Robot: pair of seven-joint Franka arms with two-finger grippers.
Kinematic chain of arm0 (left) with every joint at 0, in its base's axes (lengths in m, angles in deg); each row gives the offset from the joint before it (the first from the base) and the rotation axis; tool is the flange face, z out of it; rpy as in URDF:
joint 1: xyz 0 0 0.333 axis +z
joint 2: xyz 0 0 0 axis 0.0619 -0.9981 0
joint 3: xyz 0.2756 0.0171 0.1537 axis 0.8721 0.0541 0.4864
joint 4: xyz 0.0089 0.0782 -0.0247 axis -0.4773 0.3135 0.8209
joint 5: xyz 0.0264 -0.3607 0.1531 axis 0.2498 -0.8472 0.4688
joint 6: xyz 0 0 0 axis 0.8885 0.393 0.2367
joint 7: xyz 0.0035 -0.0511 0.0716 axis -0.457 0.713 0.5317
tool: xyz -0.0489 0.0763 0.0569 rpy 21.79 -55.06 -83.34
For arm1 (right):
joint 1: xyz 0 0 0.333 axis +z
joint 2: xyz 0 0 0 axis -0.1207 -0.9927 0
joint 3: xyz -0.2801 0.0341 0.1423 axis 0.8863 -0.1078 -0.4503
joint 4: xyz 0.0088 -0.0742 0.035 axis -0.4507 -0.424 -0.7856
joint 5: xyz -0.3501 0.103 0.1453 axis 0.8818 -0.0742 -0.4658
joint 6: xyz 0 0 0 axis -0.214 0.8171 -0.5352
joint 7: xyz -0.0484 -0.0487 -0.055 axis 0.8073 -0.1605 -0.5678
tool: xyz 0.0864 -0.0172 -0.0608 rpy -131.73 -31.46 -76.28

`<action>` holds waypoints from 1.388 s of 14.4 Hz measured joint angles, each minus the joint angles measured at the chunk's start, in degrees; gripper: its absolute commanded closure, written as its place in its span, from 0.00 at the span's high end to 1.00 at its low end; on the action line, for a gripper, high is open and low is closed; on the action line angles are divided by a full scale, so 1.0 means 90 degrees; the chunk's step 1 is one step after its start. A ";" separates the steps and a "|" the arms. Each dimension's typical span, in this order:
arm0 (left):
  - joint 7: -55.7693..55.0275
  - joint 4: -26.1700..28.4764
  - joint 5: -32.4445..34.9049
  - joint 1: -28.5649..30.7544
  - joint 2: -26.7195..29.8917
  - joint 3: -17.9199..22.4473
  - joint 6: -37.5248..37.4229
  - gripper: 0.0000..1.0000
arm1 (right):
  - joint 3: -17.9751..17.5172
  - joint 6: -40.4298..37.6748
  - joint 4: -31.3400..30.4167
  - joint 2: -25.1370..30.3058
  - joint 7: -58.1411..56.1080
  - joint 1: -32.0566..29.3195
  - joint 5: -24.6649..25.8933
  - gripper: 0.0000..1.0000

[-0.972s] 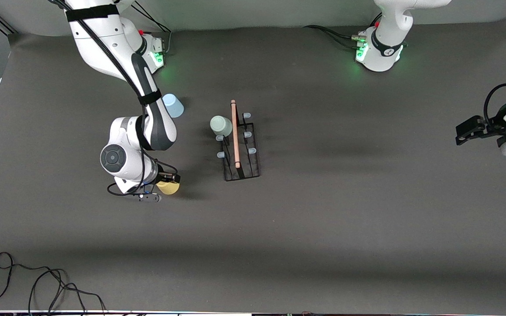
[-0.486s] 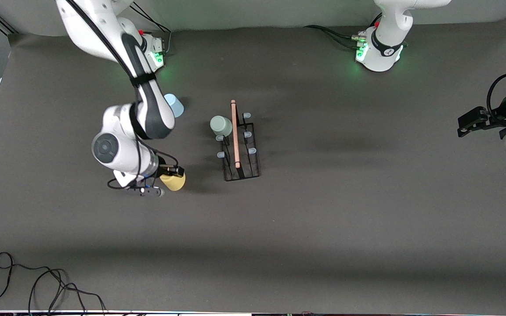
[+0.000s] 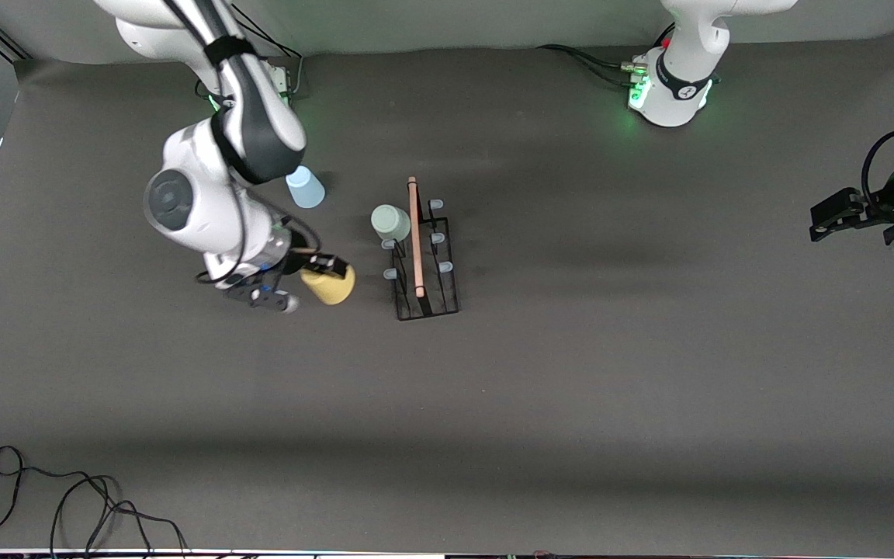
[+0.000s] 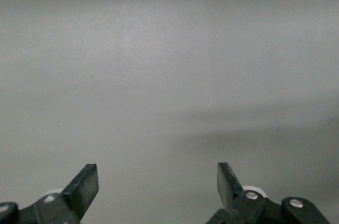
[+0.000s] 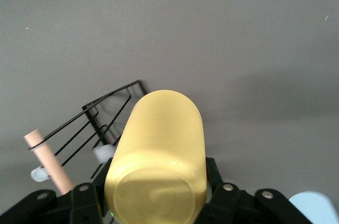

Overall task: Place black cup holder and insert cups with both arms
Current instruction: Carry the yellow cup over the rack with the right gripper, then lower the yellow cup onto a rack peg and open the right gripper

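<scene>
The black cup holder (image 3: 425,268) stands mid-table, its wooden rod handle (image 3: 414,235) on top and pale-tipped pegs along both sides. A grey-green cup (image 3: 389,223) sits upside down on one of its pegs. My right gripper (image 3: 324,273) is shut on the yellow cup (image 3: 330,286), held tilted in the air beside the holder. In the right wrist view the yellow cup (image 5: 159,155) fills the jaws, with the holder (image 5: 100,123) just past it. A light blue cup (image 3: 304,187) stands on the table near the right arm's base. My left gripper (image 3: 823,221) waits open at the left arm's end; its fingertips (image 4: 85,184) hold nothing.
Loose black cables (image 3: 67,497) lie at the table's near edge toward the right arm's end. The dark mat (image 3: 610,373) stretches bare between the holder and the left arm.
The right arm has lifted the yellow cup off the table and carried it toward the holder, tilting it. The left arm has barely moved.
</scene>
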 measured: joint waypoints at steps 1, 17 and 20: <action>-0.0002 0.0000 0.0000 0.0000 0.0000 0.0002 -0.0003 1.00 | -0.0003 0.0043 0.0030 -0.0031 0.0325 0.0174 0.0039 0.00; -0.0004 -0.0005 0.0000 0.0001 0.0030 0.0007 -0.0290 1.00 | -0.0008 0.0737 0.0760 -0.1191 0.1395 0.0774 0.0066 0.00; -0.0003 -0.0005 0.0000 0.0001 0.0033 0.0006 -0.0321 1.00 | -0.0018 0.0729 0.0766 -0.1191 0.1396 0.0778 0.0066 0.00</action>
